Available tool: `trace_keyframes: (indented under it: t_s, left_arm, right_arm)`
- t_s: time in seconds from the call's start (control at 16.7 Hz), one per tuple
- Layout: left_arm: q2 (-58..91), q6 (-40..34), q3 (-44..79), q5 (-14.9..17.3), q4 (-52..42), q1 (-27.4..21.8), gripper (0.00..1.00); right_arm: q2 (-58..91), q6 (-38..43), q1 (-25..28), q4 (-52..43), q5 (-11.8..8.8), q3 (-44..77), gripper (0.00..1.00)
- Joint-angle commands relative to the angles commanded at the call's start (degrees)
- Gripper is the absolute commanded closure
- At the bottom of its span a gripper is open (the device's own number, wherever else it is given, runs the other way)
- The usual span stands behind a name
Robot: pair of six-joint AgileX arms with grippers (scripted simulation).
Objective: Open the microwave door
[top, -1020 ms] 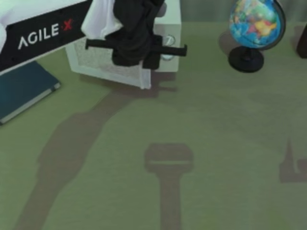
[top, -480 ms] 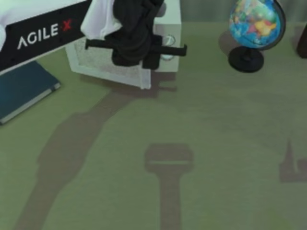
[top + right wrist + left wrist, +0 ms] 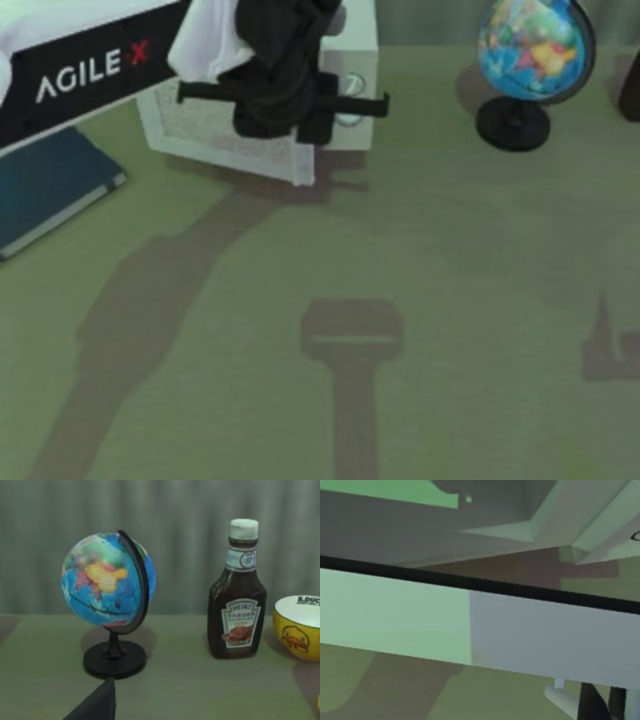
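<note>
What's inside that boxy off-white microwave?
The off-white microwave has its mesh-windowed door swung partly open, but the left gripper and arm cover the opening from above. The left wrist view shows only bare walls; the rest is hidden.

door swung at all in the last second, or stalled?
No visible swing. In the top view the microwave door keeps its free corner at the same spot against the microwave, left tool above it.

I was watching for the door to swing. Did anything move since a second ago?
Almost nothing. The left gripper stays at the front of the microwave, and the microwave door is ajar at the same angle. The globe and the blue book haven't moved.
</note>
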Motion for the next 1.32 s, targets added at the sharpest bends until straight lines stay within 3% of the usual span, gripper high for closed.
trace_keyframes:
  t_s: [0.36, 0.78, 1.32]
  left_arm:
    - [-0.4, 0.4, -0.7, 0.6, 0.4, -0.2, 1.00]
    - [-5.2, 6.5, -7.5, 3.5, 3.4, 1.1, 1.00]
    - [-5.2, 6.5, -7.6, 3.5, 3.4, 1.2, 1.00]
  right_arm:
    - [0.0, 0.0, 0.0, 0.0, 0.0, 0.0, 0.00]
    - [0.0, 0.0, 0.0, 0.0, 0.0, 0.0, 0.00]
    - [0.0, 0.0, 0.0, 0.0, 0.0, 0.0, 0.00]
